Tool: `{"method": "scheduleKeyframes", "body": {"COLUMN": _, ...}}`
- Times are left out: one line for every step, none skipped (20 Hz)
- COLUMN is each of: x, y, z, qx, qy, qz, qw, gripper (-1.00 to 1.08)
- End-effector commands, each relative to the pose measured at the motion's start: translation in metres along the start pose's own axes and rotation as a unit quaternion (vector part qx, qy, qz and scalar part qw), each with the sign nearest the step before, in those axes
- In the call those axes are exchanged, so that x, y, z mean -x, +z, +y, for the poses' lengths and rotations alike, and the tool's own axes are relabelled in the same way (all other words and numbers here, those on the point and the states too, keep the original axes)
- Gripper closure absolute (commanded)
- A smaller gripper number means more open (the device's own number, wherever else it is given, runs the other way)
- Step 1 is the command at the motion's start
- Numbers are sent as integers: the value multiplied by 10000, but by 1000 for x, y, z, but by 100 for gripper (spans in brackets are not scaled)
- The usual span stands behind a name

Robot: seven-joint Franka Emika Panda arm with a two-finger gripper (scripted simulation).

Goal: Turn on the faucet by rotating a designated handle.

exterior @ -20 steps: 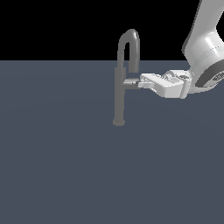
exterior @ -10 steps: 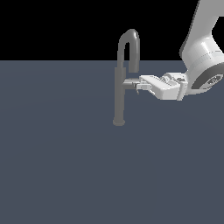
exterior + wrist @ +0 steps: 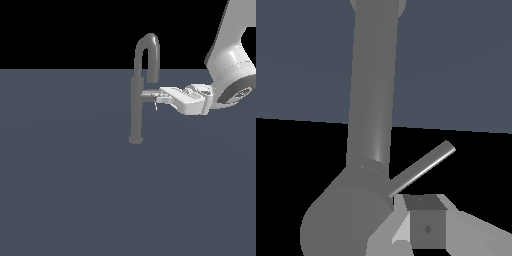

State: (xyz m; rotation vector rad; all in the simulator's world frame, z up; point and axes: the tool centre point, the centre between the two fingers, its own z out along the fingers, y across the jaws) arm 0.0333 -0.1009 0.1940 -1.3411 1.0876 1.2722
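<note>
One robot arm is reaching in from the exterior view's right, its gripper [image 3: 159, 99] nudging slightly closer against the handle [image 3: 149, 95] jutting from the upright faucet [image 3: 137, 107]. Whether the jaws are clenched cannot be told; turning seems barely begun.

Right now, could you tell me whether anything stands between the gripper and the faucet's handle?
Nothing visible does. The gripper is already at the handle, which juts from the faucet stem toward the exterior view's right; only bare grey surface surrounds them.
</note>
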Motion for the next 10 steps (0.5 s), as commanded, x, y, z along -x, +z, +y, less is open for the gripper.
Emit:
{"method": "scheduleKeyframes", "body": {"x": -29, "y": 4, "z": -4, "qx": -70, "qy": 163, "qz": 14, "qw": 9998, "gripper": 108}}
{"method": "scheduleKeyframes", "body": {"x": -33, "y": 4, "z": -5, "qx": -76, "qy": 181, "qz": 12, "qw": 9998, "gripper": 108}}
{"method": "scheduleKeyframes", "body": {"x": -36, "y": 4, "z": -6, "qx": -82, "qy": 199, "qz": 11, "qw": 9998, "gripper": 108}}
{"method": "scheduleKeyframes", "body": {"x": -40, "y": 4, "z": -7, "qx": -87, "qy": 216, "qz": 10, "qw": 9997, "gripper": 108}}
{"method": "scheduleKeyframes", "body": {"x": -43, "y": 4, "z": -8, "qx": -93, "qy": 234, "qz": 9, "qw": 9997, "gripper": 108}}
{"method": "scheduleKeyframes", "body": {"x": -47, "y": 4, "z": -9, "qx": -98, "qy": 250, "qz": 7, "qw": 9996, "gripper": 108}}
{"method": "scheduleKeyframes", "body": {"x": -50, "y": 4, "z": -10, "qx": -103, "qy": 267, "qz": 6, "qw": 9996, "gripper": 108}}
{"method": "scheduleKeyframes", "body": {"x": -54, "y": 4, "z": -11, "qx": -108, "qy": 284, "qz": 5, "qw": 9995, "gripper": 108}}
{"method": "scheduleKeyframes", "body": {"x": -57, "y": 4, "z": -12, "qx": -114, "qy": 300, "qz": 4, "qw": 9995, "gripper": 108}}
{"method": "scheduleKeyframes", "body": {"x": -57, "y": 4, "z": -12, "qx": -114, "qy": 300, "qz": 4, "qw": 9995, "gripper": 108}}
